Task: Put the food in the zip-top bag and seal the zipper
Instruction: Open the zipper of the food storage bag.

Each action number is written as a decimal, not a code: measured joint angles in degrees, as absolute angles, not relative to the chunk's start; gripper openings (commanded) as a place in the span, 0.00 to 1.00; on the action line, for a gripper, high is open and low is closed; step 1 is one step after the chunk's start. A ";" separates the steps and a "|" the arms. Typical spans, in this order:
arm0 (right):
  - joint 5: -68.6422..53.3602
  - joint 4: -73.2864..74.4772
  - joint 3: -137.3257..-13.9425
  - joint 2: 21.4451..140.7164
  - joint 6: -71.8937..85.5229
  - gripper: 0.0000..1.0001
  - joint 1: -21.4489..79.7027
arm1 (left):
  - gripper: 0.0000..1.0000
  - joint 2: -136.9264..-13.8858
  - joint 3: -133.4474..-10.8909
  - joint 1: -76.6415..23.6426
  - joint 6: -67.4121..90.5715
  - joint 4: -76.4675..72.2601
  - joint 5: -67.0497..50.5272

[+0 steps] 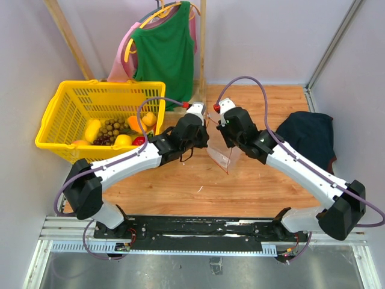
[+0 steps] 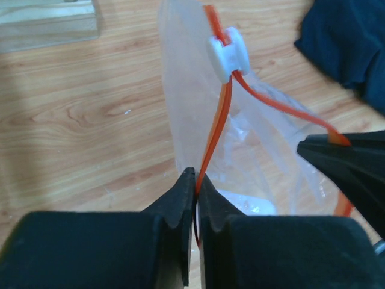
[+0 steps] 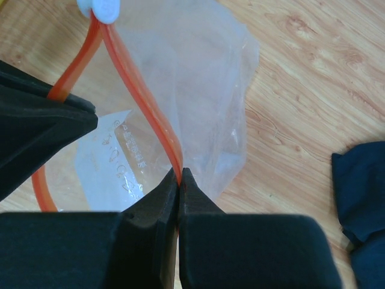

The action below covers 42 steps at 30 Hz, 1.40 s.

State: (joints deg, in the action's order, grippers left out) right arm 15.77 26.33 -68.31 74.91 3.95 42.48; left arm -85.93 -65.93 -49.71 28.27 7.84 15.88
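The clear zip-top bag (image 1: 224, 158) hangs between my two grippers above the wooden table, its mouth spread open. My left gripper (image 2: 196, 179) is shut on one side of the red-orange zipper (image 2: 218, 123). My right gripper (image 3: 180, 173) is shut on the other side of the zipper (image 3: 141, 99). A white slider (image 2: 228, 53) sits at the far end of the strip. The bag looks empty. The food (image 1: 120, 131) lies in the yellow basket (image 1: 60, 102) at the left: yellow, orange and red pieces and a bunch of grapes.
A dark navy cloth heap (image 1: 310, 135) lies on the table at the right. A wooden rack with a green top (image 1: 165, 51) on hangers stands at the back. The table's wooden board (image 1: 180, 186) ends at a metal rail near my bases.
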 measured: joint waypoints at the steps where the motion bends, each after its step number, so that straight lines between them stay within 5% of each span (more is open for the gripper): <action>1: 16.08 26.55 -68.31 74.91 3.84 0.05 42.48 | 0.01 -86.39 -65.93 -49.60 28.25 7.90 15.66; 12: 18.98 28.12 -66.43 73.80 3.20 0.20 42.48 | 0.00 -86.59 -66.00 -49.56 29.02 8.25 15.51; 21: 21.26 29.74 -63.90 72.60 3.38 0.01 42.48 | 0.01 -86.59 -66.00 -49.08 29.21 9.61 15.86; 35: 26.39 25.74 -61.80 61.73 3.14 0.01 43.13 | 0.01 -86.59 -66.00 -48.88 29.21 10.90 16.16; 42: 26.35 25.15 -61.69 64.55 3.16 0.01 43.13 | 0.24 -86.56 -66.00 -48.82 29.47 10.09 13.63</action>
State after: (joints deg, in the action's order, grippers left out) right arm 26.35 25.15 -61.69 64.55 3.16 43.13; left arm -86.56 -66.00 -48.82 29.47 10.09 13.63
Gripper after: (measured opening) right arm 0.012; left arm 0.171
